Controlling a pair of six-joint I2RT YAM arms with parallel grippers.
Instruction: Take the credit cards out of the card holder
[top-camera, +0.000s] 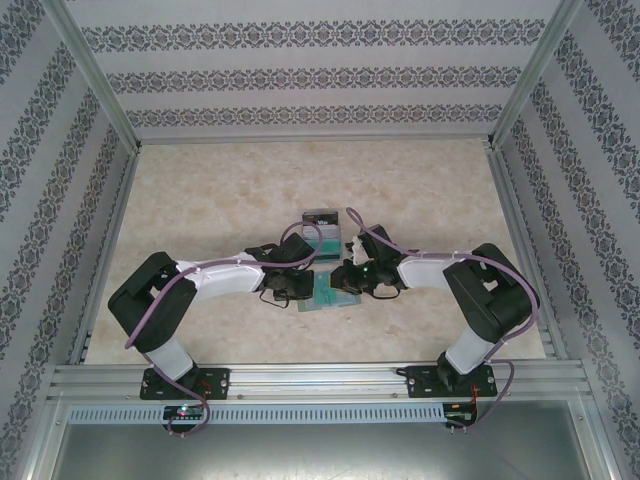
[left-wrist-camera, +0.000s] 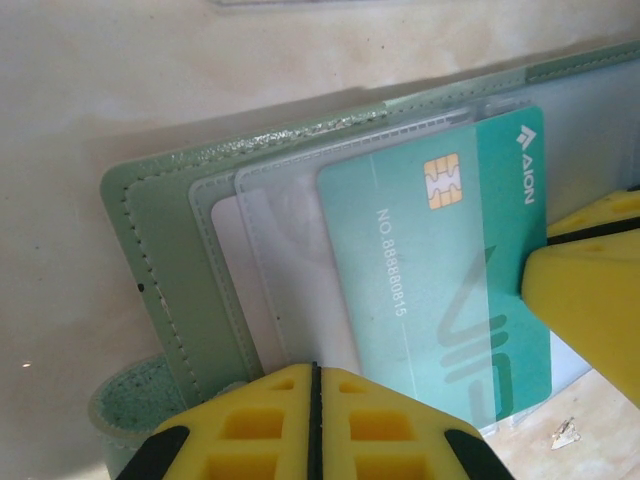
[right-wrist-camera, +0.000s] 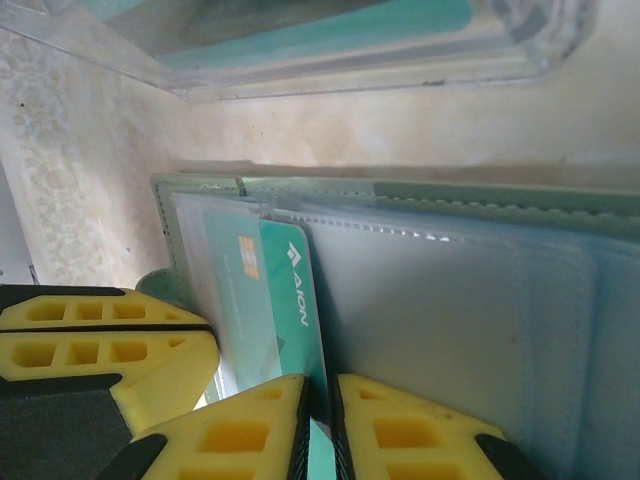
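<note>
Left wrist, left jaws together, stitched grey-green card holder (left-wrist-camera: 160, 270), right jaws pinching glossy teal credit card (left-wrist-camera: 440, 280)

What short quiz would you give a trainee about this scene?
1. True or false: the teal plastic credit card with a gold chip lies loose, well apart from the grey-green stitched card holder.
2. Which word is printed on the card? A) AION B) VISA C) BANK
3. Which has the card's edge between its yellow fingers: the left gripper or the right gripper?
Key: 1 false, it sits in the holder's clear sleeve; 2 A; 3 the right gripper.
</note>
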